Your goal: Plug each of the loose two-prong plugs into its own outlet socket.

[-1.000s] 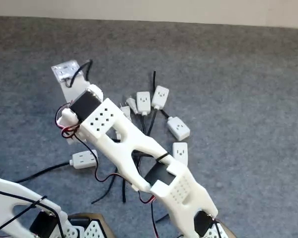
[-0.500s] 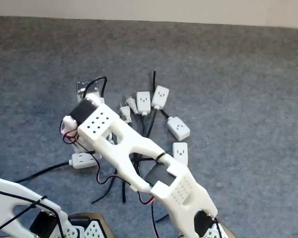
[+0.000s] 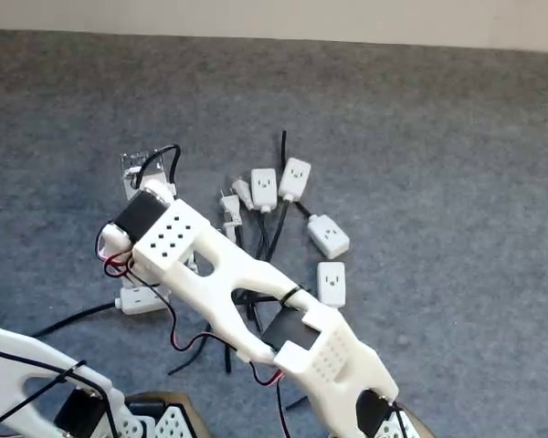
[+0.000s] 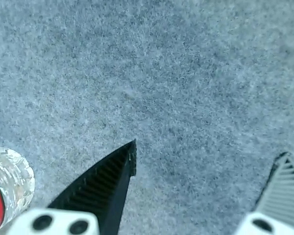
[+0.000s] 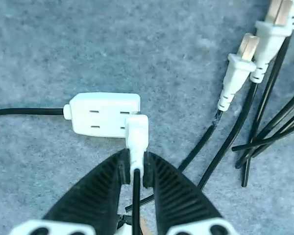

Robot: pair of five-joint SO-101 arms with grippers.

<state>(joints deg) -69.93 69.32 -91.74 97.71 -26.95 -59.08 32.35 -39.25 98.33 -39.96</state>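
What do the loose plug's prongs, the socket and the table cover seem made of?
The prongs: likely brass, flat, dull golden. The socket: probably moulded plastic, smooth, white, slightly glossy. The table cover: seems felt or short carpet, grey, fuzzy, matte.

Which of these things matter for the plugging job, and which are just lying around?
Job:
- right hand shut on a white plug at a socket block
- three other loose plugs
- four other sockets
- black cords

Lying about:
- clear bottle, beside the open left hand
- grey carpet
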